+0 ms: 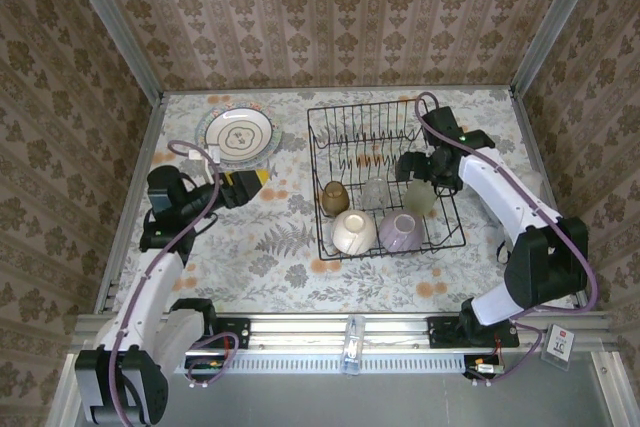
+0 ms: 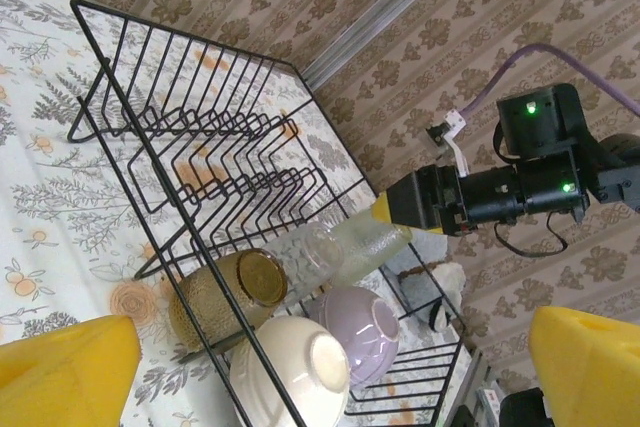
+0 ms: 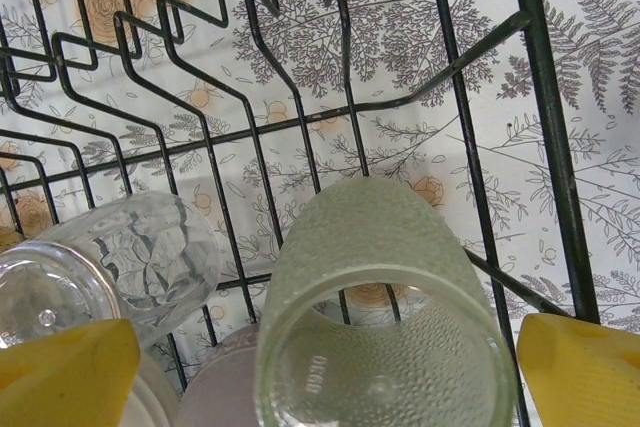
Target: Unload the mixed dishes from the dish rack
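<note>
The black wire dish rack stands right of centre. Lying in its near half are an amber-brown cup, a clear glass, a pale-green cup, a cream bowl and a lilac bowl. My right gripper hangs open over the pale-green cup, its yellow fingers on either side of the cup's base. My left gripper is open and holds nothing, left of the rack and facing it. A white plate with a patterned centre lies on the table at the back left.
The rack's far half holds bare upright tines. Patterned walls close in the table at the back and sides. A metal rail runs along the near edge. The floral tablecloth lies open in front of the left gripper.
</note>
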`<state>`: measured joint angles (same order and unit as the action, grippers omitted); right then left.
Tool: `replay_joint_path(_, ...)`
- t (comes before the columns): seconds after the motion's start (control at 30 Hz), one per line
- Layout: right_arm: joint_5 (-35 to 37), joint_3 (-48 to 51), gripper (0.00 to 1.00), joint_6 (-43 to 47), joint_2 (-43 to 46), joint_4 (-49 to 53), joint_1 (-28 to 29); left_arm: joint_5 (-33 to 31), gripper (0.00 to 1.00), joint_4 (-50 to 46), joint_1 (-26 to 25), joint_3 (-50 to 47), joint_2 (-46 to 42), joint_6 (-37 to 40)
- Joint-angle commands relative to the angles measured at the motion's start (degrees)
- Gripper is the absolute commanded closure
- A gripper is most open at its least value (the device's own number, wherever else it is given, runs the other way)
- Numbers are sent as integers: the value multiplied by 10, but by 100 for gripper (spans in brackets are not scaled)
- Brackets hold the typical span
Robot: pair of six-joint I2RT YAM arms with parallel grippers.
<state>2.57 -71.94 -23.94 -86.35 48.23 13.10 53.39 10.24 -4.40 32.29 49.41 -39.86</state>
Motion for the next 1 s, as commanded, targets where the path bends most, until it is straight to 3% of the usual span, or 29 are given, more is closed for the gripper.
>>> replay_joint_path(0.0, 38, -16, 4, 2, -16, 13, 4, 17, 0, 35, 6, -8, 0, -17)
replay_joint_path(0.4, 74, -29, 16, 11, -51, 22, 12, 12, 0, 37, 9, -11, 1, -22)
replay_joint_path(0.67, 53, -14, 36, 6, -42, 16, 22, -11, 0, -19, 19, 6, 27, -44)
replay_joint_path(0.97, 30, -2, 66, 4, -12, 9, 22, -27, 0, 117, 23, -29, 46, -144)
